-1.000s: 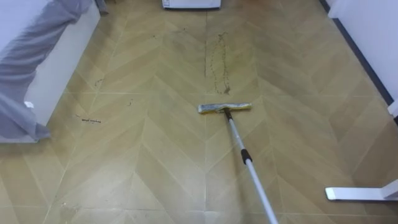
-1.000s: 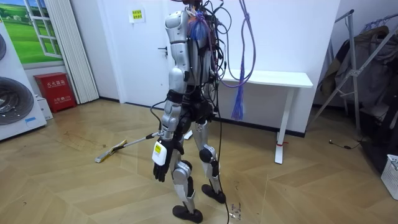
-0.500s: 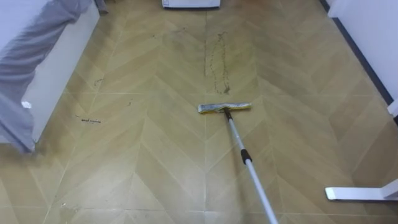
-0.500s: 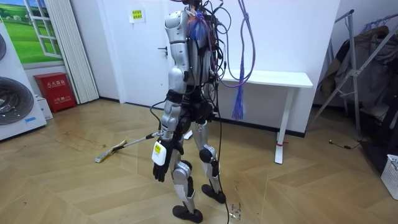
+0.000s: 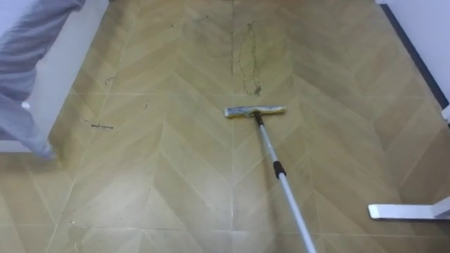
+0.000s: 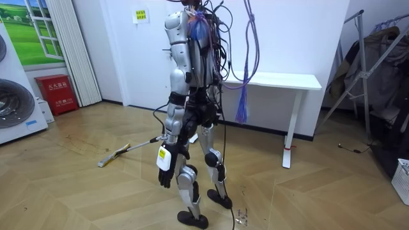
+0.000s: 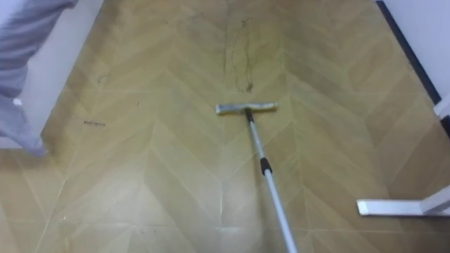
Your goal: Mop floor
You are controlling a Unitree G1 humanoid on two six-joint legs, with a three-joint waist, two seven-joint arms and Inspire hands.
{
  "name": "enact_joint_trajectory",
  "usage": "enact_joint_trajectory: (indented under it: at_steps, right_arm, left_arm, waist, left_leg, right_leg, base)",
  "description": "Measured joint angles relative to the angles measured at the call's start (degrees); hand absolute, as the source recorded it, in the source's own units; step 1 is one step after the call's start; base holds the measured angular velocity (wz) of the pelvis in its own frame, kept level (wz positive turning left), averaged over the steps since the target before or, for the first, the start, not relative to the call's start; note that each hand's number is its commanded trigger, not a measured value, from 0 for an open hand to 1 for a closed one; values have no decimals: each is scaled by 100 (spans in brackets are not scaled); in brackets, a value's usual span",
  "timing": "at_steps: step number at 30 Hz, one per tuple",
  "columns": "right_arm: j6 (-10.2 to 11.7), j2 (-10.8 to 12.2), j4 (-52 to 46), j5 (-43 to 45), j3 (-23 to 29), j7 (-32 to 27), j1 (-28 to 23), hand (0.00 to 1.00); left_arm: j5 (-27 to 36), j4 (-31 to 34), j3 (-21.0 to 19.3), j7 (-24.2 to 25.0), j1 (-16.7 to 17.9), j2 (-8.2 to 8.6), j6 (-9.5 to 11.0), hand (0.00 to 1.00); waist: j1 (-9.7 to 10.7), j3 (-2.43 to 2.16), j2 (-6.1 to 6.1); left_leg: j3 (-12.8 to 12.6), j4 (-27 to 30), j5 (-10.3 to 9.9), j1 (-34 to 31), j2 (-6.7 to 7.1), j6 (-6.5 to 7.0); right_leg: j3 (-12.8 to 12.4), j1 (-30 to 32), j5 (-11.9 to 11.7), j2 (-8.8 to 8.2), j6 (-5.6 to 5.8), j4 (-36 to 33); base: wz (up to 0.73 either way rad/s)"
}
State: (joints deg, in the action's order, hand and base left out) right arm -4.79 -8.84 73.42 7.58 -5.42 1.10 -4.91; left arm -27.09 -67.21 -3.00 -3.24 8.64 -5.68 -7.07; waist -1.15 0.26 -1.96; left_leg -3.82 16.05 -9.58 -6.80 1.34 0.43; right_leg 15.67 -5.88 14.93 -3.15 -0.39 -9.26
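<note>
A flat mop lies with its head (image 5: pixel 254 111) on the wooden herringbone floor (image 5: pixel 176 176), just below a dark dirt streak (image 5: pixel 247 60). Its silver pole (image 5: pixel 281 179) runs from the head down to the lower right edge of the eye views. In the room view the mop head (image 6: pixel 110 158) rests on the floor at the room view's left, and the pole rises to the robot's waist, behind its left arm. My left hand (image 6: pixel 165 174) hangs at my side with relaxed fingers, holding nothing. I stand upright, facing the room view's left.
White furniture draped with grey cloth (image 5: pixel 28 63) borders the floor on the left. A white table foot (image 5: pixel 408 211) lies at lower right; its table (image 6: pixel 281 81) stands at my right side. A small dark mark (image 5: pixel 97 126) lies left of the mop. A washing machine (image 6: pixel 16 108) stands far left.
The whole eye view has shifted a little, so the camera moved. In the room view my torso leans slightly more toward the left. The mop head stays in place.
</note>
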Motion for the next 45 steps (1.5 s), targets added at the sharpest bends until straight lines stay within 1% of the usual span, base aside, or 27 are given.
enact_joint_trajectory:
  at_steps: [1,4,10,13,15,18,20,21,22,23,24,25,26,28,29,31,32,33,34,36,37,38,39,40,41,43,45]
  right_arm:
    - [5,1,34,-73,-1,-49,55,100]
    - [22,-8,37,-301,-16,-173,156,100]
    - [255,-21,358,-570,-136,-305,492,100]
    - [359,-50,373,-619,-128,-463,546,100]
    - [367,-51,476,-623,-131,-525,633,100]
    - [325,-35,476,-602,-113,-603,681,100]
    - [215,-30,488,-622,-6,-639,751,100]
    - [213,-31,530,-659,-6,-658,802,100]
    - [210,-37,657,-777,-7,-668,934,100]
    - [140,-63,746,-894,-7,-674,1112,100]
    - [113,-78,761,-963,-7,-672,1231,100]
    - [96,-119,806,-1096,-14,-650,1365,100]
    - [38,-186,945,-1187,-80,-609,1530,100]
    - [-48,-333,1030,-1274,-191,-475,1723,100]
    - [-61,-421,1020,-1367,-233,-404,1831,100]
    - [-88,-541,946,-1509,-270,-240,1978,100]
    - [-84,-614,914,-1652,-294,-144,2066,100]
    - [-81,-634,901,-1737,-294,-96,2076,100]
    - [-77,-634,914,-1900,-297,-36,2047,100]
    - [-104,-631,953,-2032,-302,75,1890,100]
    - [-93,-660,969,-2128,-305,151,1692,100]
    - [-78,-750,1018,-2164,-315,216,1544,100]
    - [-67,-816,1083,-2165,-331,245,1507,100]
    - [-62,-973,1197,-2061,-357,276,1448,100]
    - [-64,-1102,1197,-1991,-411,226,1299,100]
    - [-157,-1112,1175,-1983,-519,125,952,100]
    - [-303,-996,1164,-2005,-524,88,701,100]
  left_arm:
    - [0,-87,28,-4,-85,0,3,0]
    - [14,-221,255,-102,-369,-2,45,0]
    - [281,-575,393,-417,-807,-21,273,0]
    - [319,-641,404,-581,-953,-10,379,0]
    - [560,-730,435,-665,-1068,-18,403,0]
    - [826,-767,429,-772,-1175,-51,379,0]
    - [851,-818,360,-792,-1242,-55,356,0]
    - [863,-841,369,-791,-1286,-65,336,0]
    - [957,-845,385,-795,-1351,-99,307,0]
    - [1072,-845,480,-793,-1403,-143,295,0]
    - [1120,-846,530,-791,-1422,-168,285,0]
    - [1192,-847,585,-787,-1427,-196,237,0]
    - [1197,-833,640,-786,-1393,-212,188,0]
    - [1241,-909,787,-763,-1262,-212,158,0]
    - [1406,-939,830,-727,-1200,-219,140,0]
    - [1426,-923,831,-632,-1133,-225,137,0]
    - [1425,-915,832,-570,-1161,-233,139,0]
    - [1421,-908,846,-535,-1181,-241,137,0]
    - [1402,-865,880,-460,-1200,-273,134,0]
    - [1402,-843,885,-352,-1132,-257,124,0]
    - [1399,-809,885,-284,-1090,-258,112,0]
    - [1399,-808,885,-229,-1089,-258,110,0]
    - [1399,-808,883,-226,-1094,-257,112,0]
    - [1384,-808,870,-228,-1117,-258,112,0]
    - [1381,-805,850,-246,-1132,-288,114,0]
    - [1385,-690,828,-312,-1180,-322,118,0]
    - [1390,-527,812,-412,-1175,-329,141,0]
  waist:
    - [42,-3,12]
    - [84,52,60]
    - [76,68,78]
    - [96,135,199]
    - [80,142,221]
    - [66,155,276]
    - [41,167,293]
    - [12,177,311]
    - [-63,179,315]
    - [-143,183,337]
    - [-167,193,359]
    - [-279,186,378]
    - [-444,197,364]
    - [-610,214,376]
    - [-641,237,326]
    - [-657,216,304]
    - [-646,208,285]
    - [-628,203,289]
    - [-618,214,220]
    - [-606,187,246]
    - [-587,148,258]
    - [-576,89,289]
    - [-570,78,292]
    - [-550,60,349]
    - [-539,80,400]
    - [-403,54,481]
    - [-302,69,542]
  left_leg:
    - [78,72,1,-150,0,1]
    - [152,181,15,-520,-22,13]
    - [158,401,76,-1271,-80,41]
    - [226,630,78,-1703,-92,50]
    - [225,720,101,-1958,-66,89]
    - [278,1328,74,-2575,-30,127]
    - [433,1927,59,-3046,62,105]
    - [464,2121,38,-3198,74,72]
    - [535,2529,-7,-3531,119,-2]
    - [596,2971,-107,-3901,116,-145]
    - [607,3189,-130,-4077,99,-171]
    - [588,3713,-163,-4407,15,-196]
    - [576,4498,-182,-4684,-53,-209]
    - [610,5274,-182,-4872,-98,-209]
    - [622,5309,-261,-4902,-112,-291]
    - [593,4924,-522,-4834,-75,-344]
    - [467,4497,-718,-4744,-64,-270]
    - [404,4316,-838,-4704,-64,-129]
    - [284,4121,-856,-4639,-59,6]
    - [83,3828,-859,-4378,-118,40]
    - [-14,3575,-871,-4152,-81,65]
    - [-135,3325,-910,-3927,-38,197]
    - [-248,3215,-912,-3826,-36,288]
    - [-379,3127,-930,-3708,-11,478]
    - [-390,3205,-1019,-3652,71,595]
    - [-355,3333,-1234,-3566,150,702]
    - [-353,3355,-1359,-3465,144,748]
  right_leg:
    - [54,126,0,6,-1,-66]
    - [168,470,-14,26,-26,-176]
    - [194,1240,-21,32,-38,-508]
    - [219,1707,-15,12,-39,-833]
    - [187,2068,80,-62,-54,-1168]
    - [74,2793,366,-200,-86,-2112]
    - [-183,3324,654,-286,-185,-2901]
    - [-244,3458,728,-281,-219,-3090]
    - [-363,3735,939,-278,-236,-3463]
    - [-388,4047,1192,-282,-264,-3911]
    - [-397,4209,1300,-309,-310,-4154]
    - [-310,4472,1485,-388,-454,-4597]
    - [-302,4614,1702,-438,-474,-5032]
    - [-322,4719,1894,-475,-508,-5502]
    - [-353,4780,1941,-475,-502,-5633]
    - [-430,4931,1956,-462,-471,-5658]
    - [-483,5037,1965,-466,-423,-5623]
    - [-506,5075,1942,-458,-385,-5592]
    - [-647,5071,1818,-405,-296,-5467]
    - [-857,4777,1687,-236,-225,-5097]
    - [-999,4548,1636,-200,-144,-4822]
    - [-1174,4363,1518,-158,-72,-4559]
    - [-1266,4296,1411,-178,-53,-4484]
    - [-1376,4317,1300,-191,23,-4595]
    - [-1463,4595,987,-225,58,-5174]
    - [-1605,5081,517,-242,90,-5963]
    - [-1604,5503,530,-171,96,-5788]
  base:
    - [27]
    - [17]
    - [2]
    - [3]
    - [0]
    - [14]
    - [23]
    - [23]
    - [16]
    - [16]
    - [12]
    - [-11]
    - [-23]
    - [-30]
    - [-15]
    - [9]
    - [29]
    - [44]
    - [46]
    - [39]
    - [28]
    - [20]
    - [-3]
    - [-26]
    - [-26]
    - [-2]
    - [4]
